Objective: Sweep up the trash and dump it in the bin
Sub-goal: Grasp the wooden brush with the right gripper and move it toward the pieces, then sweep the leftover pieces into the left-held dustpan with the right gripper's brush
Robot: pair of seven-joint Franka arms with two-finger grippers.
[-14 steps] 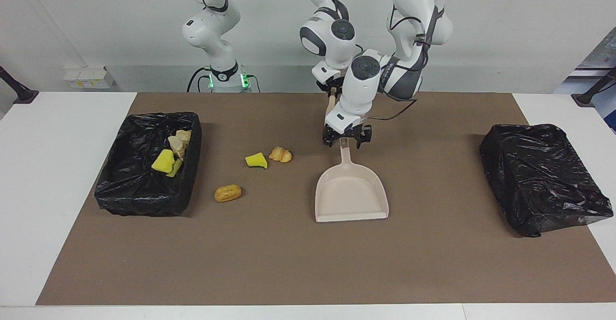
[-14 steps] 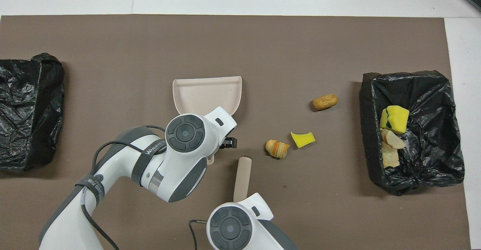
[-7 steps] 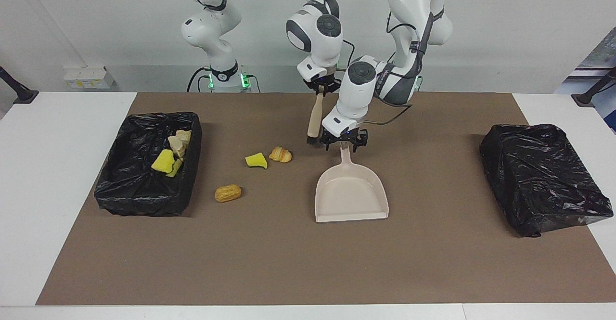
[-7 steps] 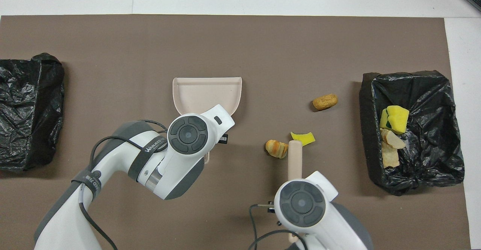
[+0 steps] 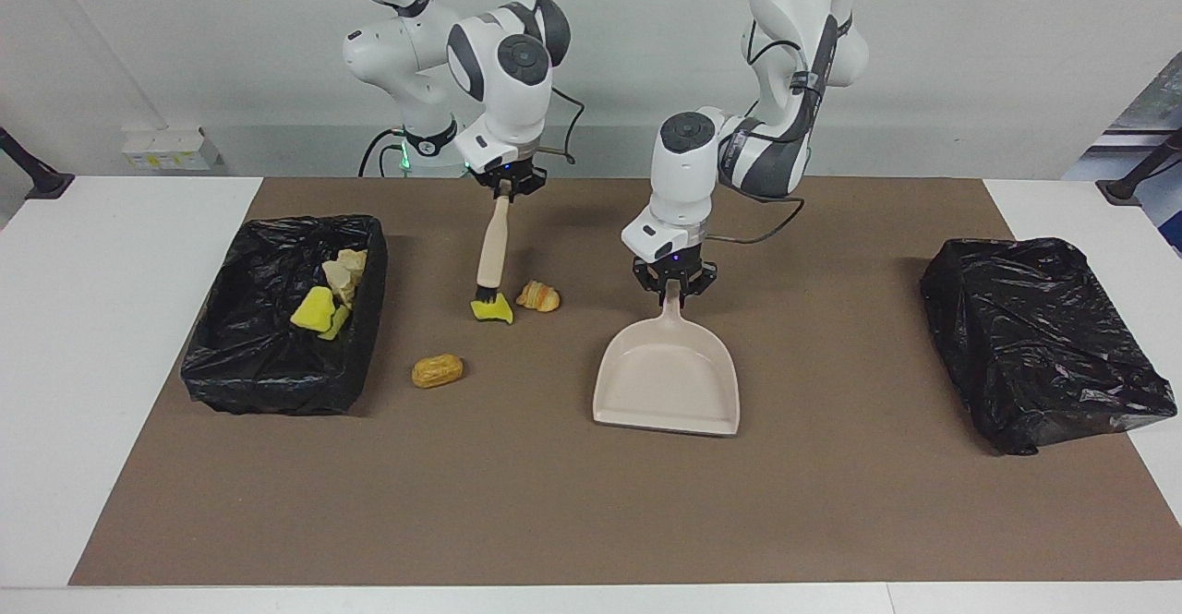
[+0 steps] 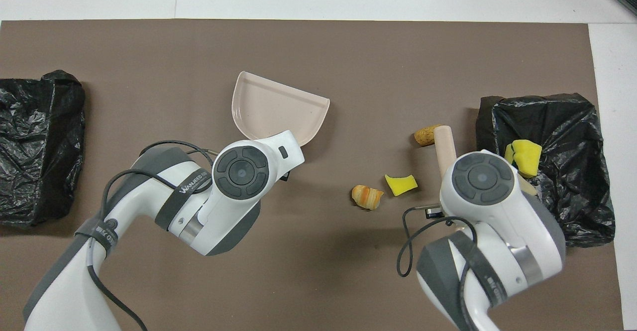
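A robotics lab: two white robot arms (image 5: 757, 134) stand at the edge of a white surface (image 5: 120, 319) covered by a brown mat (image 5: 554, 503). Above the arms' bases rises a bare white wall (image 5: 970, 42), with cables trailing beside them.

Open mat (image 5: 554, 503) between dustpan (image 5: 667, 383) and croissant (image 5: 538, 296)

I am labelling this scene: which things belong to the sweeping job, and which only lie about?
Job: brush in right hand, dustpan in left hand, sponge wedge, croissant bit, peanut, open bin with trash.
Lying about: other black bin, white box by the wall.
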